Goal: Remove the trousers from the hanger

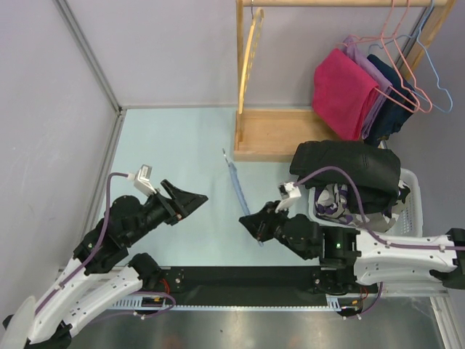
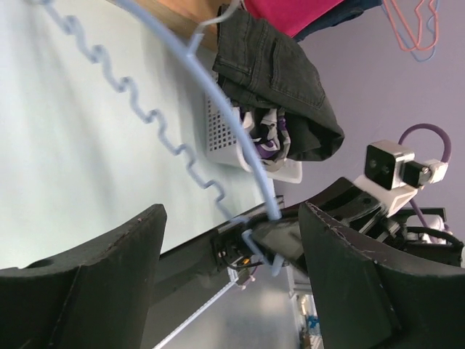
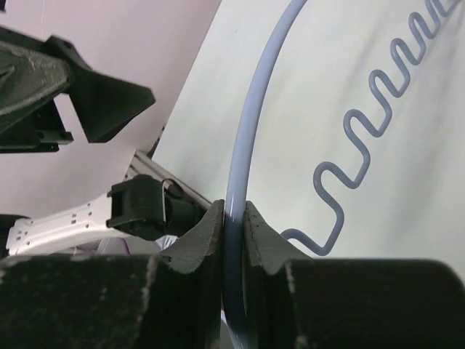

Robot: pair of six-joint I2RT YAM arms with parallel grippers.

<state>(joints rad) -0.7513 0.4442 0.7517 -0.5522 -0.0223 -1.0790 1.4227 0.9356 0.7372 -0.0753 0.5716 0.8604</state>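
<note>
1. While the table (image 1: 182,145) is the largest surface here, only its bare pale top lies under both tools. Anything let go would drop flat onto it.
2. Beyond the right gripper (image 1: 251,222), toward its outer side, stands the wooden rack (image 1: 280,138) with other clothes (image 1: 345,94) hanging from it. It is well apart from the fingertips, so contact looks unlikely from this pose.
3. Behind the right gripper's wrist sits the basket (image 1: 410,211).
4. Black trousers (image 1: 349,163) lie heaped on top of the basket, free of the hanger, so the removal itself appears done. Hazard: the heap overhangs the rim, and the right arm's cable passes just beside it. A careless sweep of that arm could drag the trousers off.
5. The left gripper (image 1: 195,203) stands released, jaws wide apart and holding nothing. The hanger lies ahead of its fingertips, not touching them. Hazard: moving forward with the jaws this wide could knock the wire sideways.
6. The right gripper is clenched on the thin blue hanger (image 1: 234,178), which runs forward from its fingertips. Whether the far end rests on the table cannot be told. Hazard: a round wire pinched at one point can pivot or slide between the pads, and a quick wrist turn could swing the free end into the left gripper.
</note>
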